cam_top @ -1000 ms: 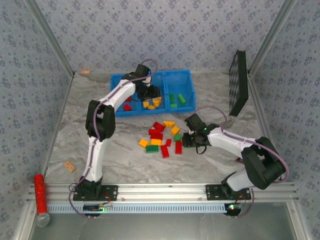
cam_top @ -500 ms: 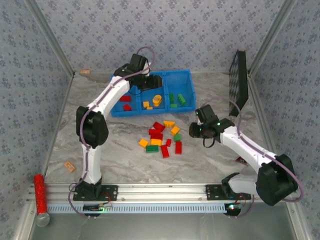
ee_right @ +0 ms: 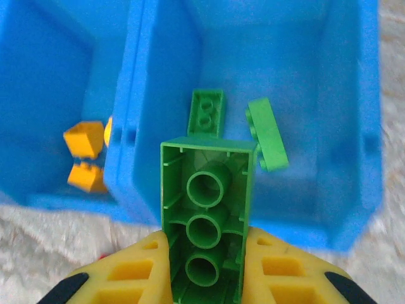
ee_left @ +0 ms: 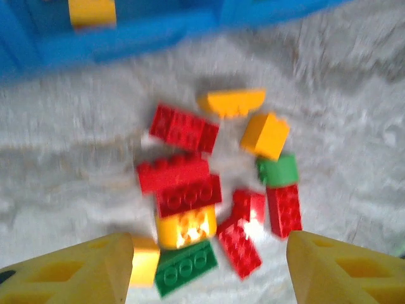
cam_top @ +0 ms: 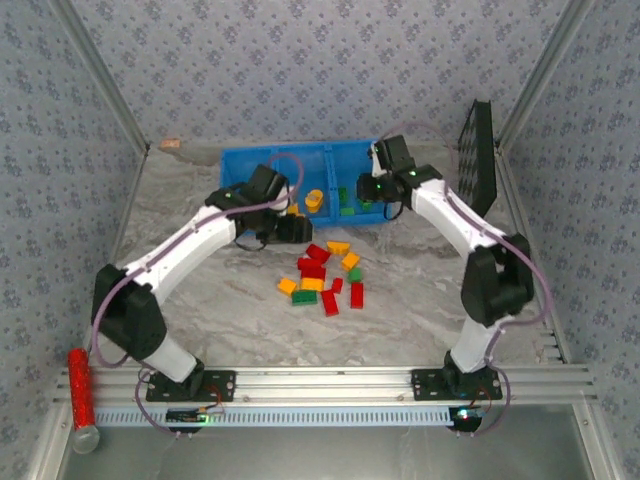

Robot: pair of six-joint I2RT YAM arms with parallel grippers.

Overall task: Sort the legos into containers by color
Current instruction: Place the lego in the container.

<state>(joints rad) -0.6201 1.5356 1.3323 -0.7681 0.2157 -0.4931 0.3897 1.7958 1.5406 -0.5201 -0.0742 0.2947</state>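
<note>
Holding a green brick (ee_right: 205, 190) clamped tight, our right gripper (ee_right: 205, 253) hangs over the right bin of the containers (ee_right: 329, 76), because green ones lie there. Our left gripper (ee_left: 212, 266), fingers apart, hovers above the legos (ee_left: 190, 183) on the table (ee_left: 354, 126), ready to pick one, we think.

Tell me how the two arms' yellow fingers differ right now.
The right arm's fingers are shut on a green lego; the left arm's fingers stand open and empty. The right pair hangs over the blue containers, the left pair over the loose legos on the table. Both pairs are yellow.
</note>
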